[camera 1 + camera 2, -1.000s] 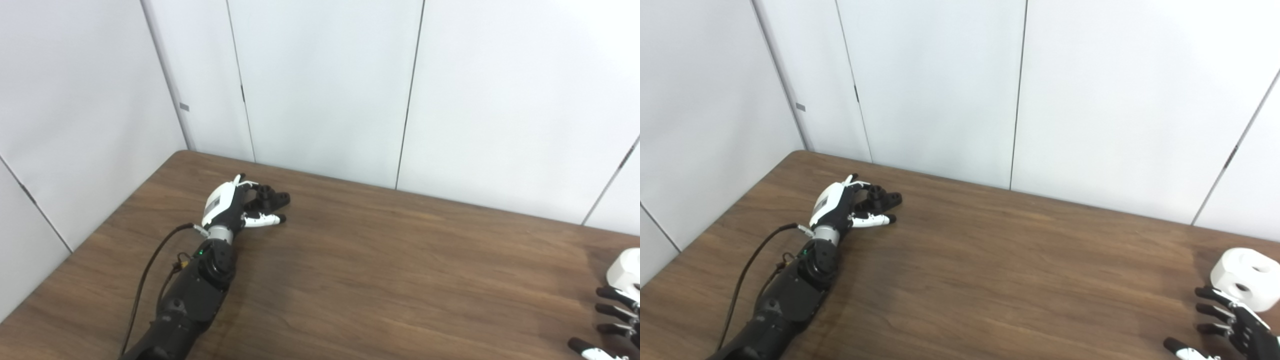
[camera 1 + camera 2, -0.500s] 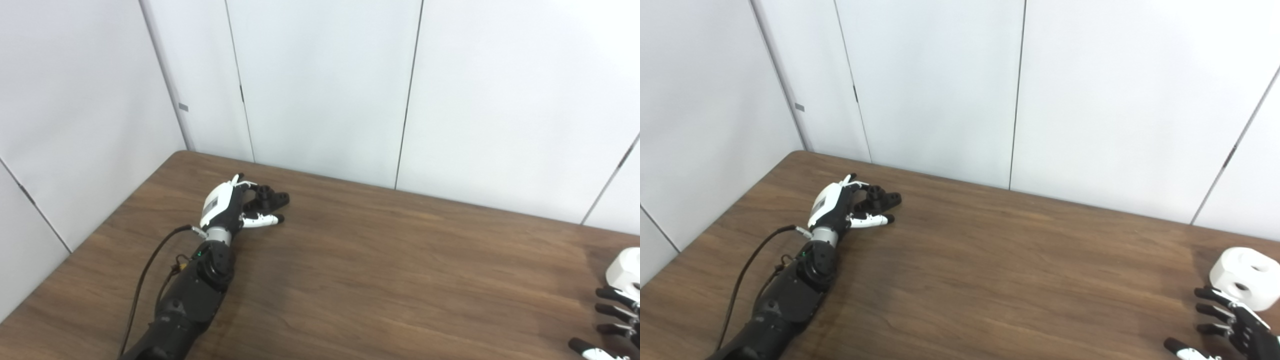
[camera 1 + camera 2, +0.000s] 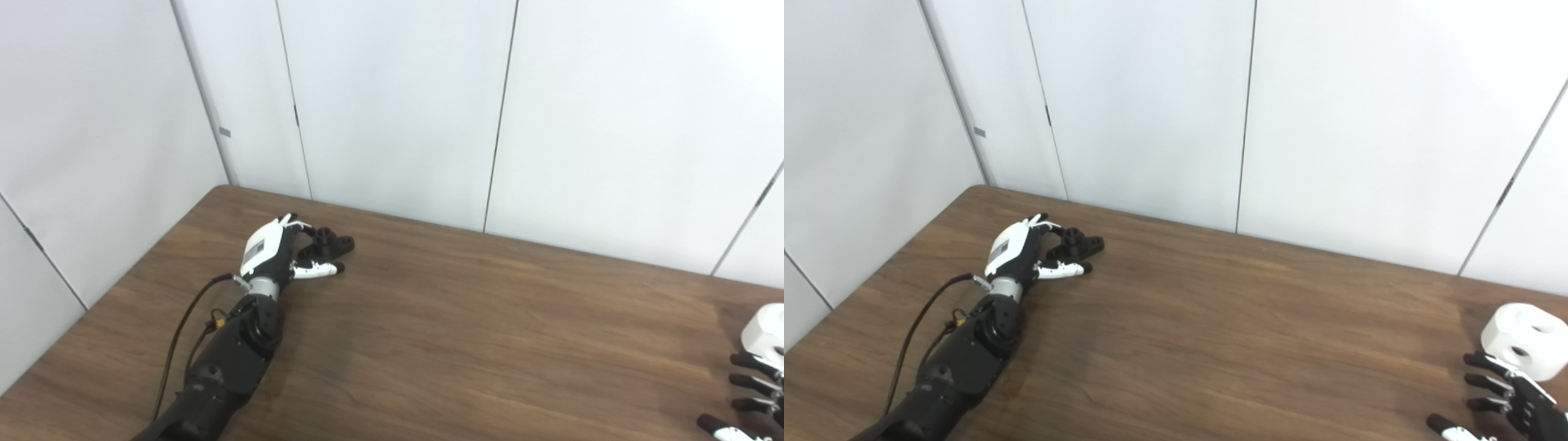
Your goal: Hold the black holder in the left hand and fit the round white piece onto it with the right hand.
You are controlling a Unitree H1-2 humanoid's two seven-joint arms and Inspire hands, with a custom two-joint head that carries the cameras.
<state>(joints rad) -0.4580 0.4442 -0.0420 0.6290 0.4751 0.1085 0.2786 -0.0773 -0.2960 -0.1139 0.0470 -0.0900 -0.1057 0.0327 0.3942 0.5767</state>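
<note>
Black holder [image 3: 1077, 244]: on bench [image 3: 1213, 343], far left, left robot hand [image 3: 1020, 252] cupped round it, grip unconfirmed. Round white piece [image 3: 1522, 340]: far right, beside spread, empty right robot hand [image 3: 1510, 401]. Advice: secure holder firmly before lifting.

The dark brown wood-grain desk [image 3: 1225, 343] stretched across the lower half of both views, its far edge running along pale wall panels. Towards its far left corner lay the small black plastic holder [image 3: 1078, 244], resting flat on the wood. Well apart from it, near the right edge, sat the round white piece [image 3: 1524, 340], a squat plastic cylinder with holes in its top and side, also directly on the surface. A black cable [image 3: 177, 343] trailed over the desk near the left edge. The wide stretch between holder and white piece showed only wood grain.
</note>
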